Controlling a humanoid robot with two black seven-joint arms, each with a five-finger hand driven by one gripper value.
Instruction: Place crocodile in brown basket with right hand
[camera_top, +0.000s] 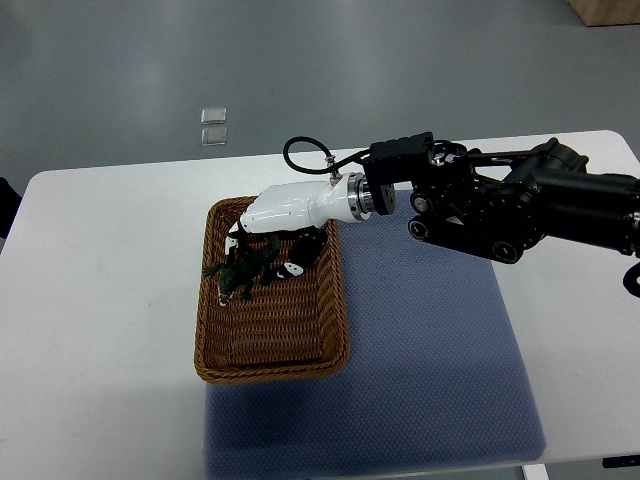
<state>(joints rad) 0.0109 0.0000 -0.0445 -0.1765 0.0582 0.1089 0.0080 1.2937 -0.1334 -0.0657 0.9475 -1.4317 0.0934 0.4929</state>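
A dark green crocodile (238, 272) with splayed legs sits low over the upper left corner of the brown basket (275, 350), woven wicker on a white desk (100, 300). The white right hand (283, 218) clasps it from above. A blue mat (430, 340) lies alongside, with grey floor beyond

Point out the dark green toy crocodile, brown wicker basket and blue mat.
dark green toy crocodile (237, 272), top view, its body.
brown wicker basket (270, 373), top view, near rim.
blue mat (430, 380), top view, bare middle.
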